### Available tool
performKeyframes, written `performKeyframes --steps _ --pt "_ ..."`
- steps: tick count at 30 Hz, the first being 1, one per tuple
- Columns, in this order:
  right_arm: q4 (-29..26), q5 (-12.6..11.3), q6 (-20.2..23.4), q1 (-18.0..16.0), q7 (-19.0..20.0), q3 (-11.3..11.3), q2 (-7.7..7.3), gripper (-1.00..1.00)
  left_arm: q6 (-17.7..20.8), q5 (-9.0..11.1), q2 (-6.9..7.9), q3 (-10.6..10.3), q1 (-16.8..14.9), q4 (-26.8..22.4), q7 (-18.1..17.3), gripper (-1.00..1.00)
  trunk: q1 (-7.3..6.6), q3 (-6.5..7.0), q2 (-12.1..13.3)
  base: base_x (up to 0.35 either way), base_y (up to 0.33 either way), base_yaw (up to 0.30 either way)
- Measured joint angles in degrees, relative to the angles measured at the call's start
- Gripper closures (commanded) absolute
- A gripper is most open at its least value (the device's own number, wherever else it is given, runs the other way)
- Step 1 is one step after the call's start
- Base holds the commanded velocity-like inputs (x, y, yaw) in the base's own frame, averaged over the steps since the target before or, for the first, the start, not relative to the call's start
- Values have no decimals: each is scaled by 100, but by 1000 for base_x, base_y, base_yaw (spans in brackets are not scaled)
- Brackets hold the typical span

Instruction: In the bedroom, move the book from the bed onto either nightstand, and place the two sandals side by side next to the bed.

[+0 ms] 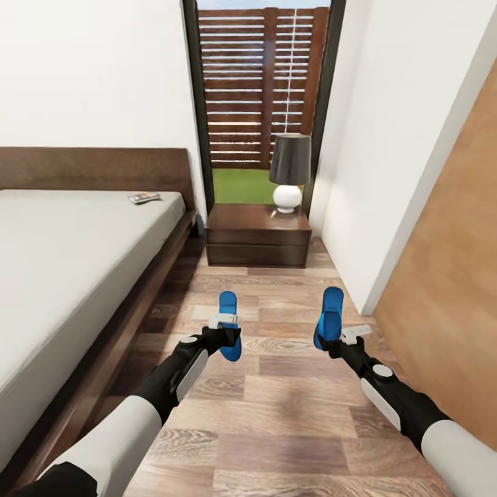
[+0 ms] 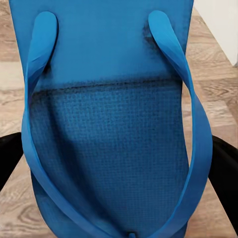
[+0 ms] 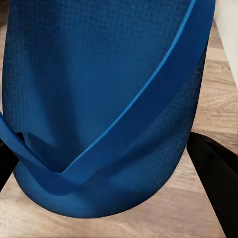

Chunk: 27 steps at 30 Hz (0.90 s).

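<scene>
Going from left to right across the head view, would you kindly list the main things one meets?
Bed → book → left gripper's sandal → nightstand → lamp → right gripper's sandal → wood-panelled wall.

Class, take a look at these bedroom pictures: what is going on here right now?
The robot stands on the wood floor beside the bed, holding one blue sandal in each claw. The left claw grips one sandal, the right claw the other. The book lies on the mattress near the headboard. Ahead, the nightstand carries a lamp.
</scene>
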Motion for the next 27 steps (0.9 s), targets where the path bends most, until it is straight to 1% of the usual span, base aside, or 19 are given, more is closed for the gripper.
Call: performKeyframes --steps 19,27 --pt "0 4 0 0 -8 0 0 100 0 0 1 0 0 -5 0 100 0 0 0 325 0 2" --pt "1 7 0 -1 -9 1 1 100 0 0 -1 0 2 -3 0 100 0 -1 0 325 -37 163"
